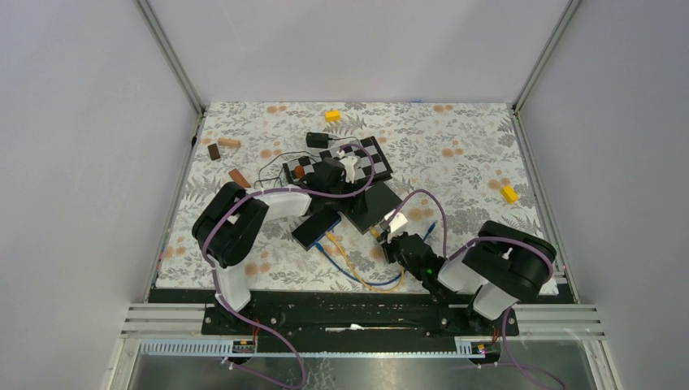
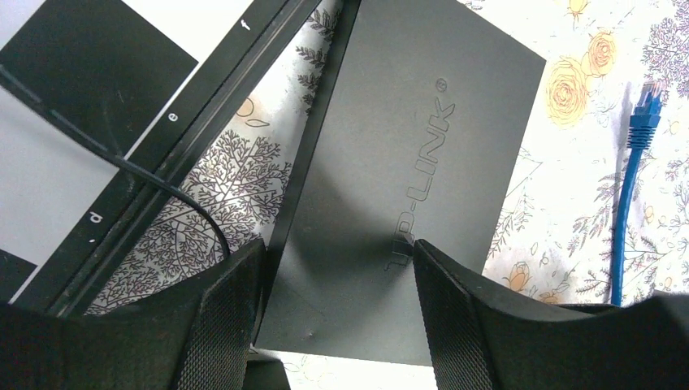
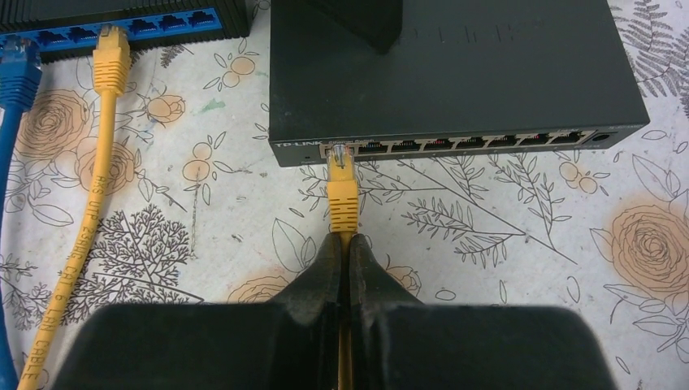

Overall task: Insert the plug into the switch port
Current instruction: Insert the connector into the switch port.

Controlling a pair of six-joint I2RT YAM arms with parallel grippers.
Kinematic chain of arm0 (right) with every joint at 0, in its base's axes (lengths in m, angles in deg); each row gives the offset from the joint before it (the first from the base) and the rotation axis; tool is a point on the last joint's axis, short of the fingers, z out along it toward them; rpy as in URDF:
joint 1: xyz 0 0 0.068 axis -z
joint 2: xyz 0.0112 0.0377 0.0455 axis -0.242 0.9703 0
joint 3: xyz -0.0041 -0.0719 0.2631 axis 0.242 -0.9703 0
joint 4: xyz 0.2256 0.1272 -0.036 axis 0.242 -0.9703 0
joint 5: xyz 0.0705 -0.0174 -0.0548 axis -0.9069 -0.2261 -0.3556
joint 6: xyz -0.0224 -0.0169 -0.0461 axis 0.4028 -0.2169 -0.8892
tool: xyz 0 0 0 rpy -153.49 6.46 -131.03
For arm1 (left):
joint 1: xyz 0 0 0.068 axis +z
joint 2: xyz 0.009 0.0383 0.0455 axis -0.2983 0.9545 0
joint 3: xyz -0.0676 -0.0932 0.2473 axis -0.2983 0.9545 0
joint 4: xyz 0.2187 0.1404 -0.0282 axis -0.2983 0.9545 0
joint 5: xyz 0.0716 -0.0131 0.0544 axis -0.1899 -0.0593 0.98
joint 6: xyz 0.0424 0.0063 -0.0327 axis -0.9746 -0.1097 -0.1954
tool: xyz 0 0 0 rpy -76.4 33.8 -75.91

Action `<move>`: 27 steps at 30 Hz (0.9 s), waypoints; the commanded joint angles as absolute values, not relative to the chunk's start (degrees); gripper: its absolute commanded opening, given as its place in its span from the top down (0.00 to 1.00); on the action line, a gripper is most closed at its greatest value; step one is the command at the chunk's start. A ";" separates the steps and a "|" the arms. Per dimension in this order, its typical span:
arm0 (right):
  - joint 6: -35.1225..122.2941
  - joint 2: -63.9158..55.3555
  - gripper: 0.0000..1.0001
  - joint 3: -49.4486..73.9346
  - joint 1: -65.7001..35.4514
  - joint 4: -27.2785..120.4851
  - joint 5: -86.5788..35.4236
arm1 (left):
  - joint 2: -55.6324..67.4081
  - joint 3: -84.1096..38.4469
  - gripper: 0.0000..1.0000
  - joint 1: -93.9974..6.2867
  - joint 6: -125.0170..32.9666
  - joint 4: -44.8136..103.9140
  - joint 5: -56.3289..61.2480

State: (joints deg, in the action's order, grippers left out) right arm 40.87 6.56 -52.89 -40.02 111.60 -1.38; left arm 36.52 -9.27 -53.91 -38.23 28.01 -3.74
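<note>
Yellow plug [image 3: 341,183] sits pinched by its tail in the right gripper [image 3: 348,268], whose jaws are closed hard on it with no gap showing between them. The plug points straight at the front of the black switch [image 3: 455,81], and its clear tip is at the mouth of the end port [image 3: 337,151], the leftmost one in the right wrist view. How far in it sits I cannot tell. The left gripper [image 2: 333,256] hangs over the top of the same switch with its jaws wide apart and nothing held. Its ribbed fingers [image 2: 231,317] stand either side of the maker's lettering, and in the right wrist view one dark finger meets the switch lid. A second switch [image 3: 122,20] with a blue port strip lies beside it. A blue cable [image 3: 12,81] and the other end of the same yellow cable [image 3: 97,162] run to that strip.
</note>
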 commanded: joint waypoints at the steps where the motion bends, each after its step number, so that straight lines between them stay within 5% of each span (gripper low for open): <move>1: 37.49 8.74 1.00 -50.65 -40.31 116.99 2.27 | 37.88 -7.54 0.32 -54.56 -37.21 27.98 -7.48; 27: 29.14 11.77 1.00 -44.76 -40.29 120.15 4.26 | 41.52 -6.21 0.44 -55.67 -37.47 29.98 -14.47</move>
State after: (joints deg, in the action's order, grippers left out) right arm 32.80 10.89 -50.97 -40.65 115.32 1.53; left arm 37.92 -8.27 -52.60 -38.27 22.09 -5.05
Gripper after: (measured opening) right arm 0.036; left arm 0.558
